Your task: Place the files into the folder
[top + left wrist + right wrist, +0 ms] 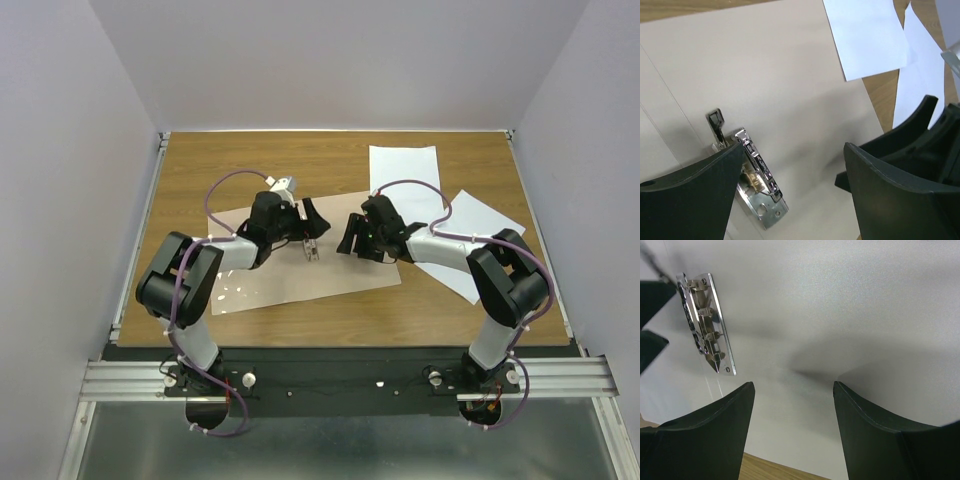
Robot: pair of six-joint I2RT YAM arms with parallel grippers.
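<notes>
Over the folder (pixel 330 275) we hold the left jaws wide above its metal clip (pixel 312 249), the right jaws wide and empty; the files (pixel 404 172) lie beside the folder.

a wooden table (pixel 440 325) filled the enclosure. pale lilac walls (pixel 330 60) rose behind and beside the table. an aluminium rail (pixel 130 378) ran along its near edge.

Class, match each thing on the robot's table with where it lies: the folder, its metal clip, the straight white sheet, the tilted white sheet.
Things:
1 folder
2 metal clip
3 straight sheet
4 tilted sheet

Places:
A right side of the table
B middle of the folder
C lying open, centre
D near the far edge

Pairs: 1-C, 2-B, 3-D, 4-A.
</notes>
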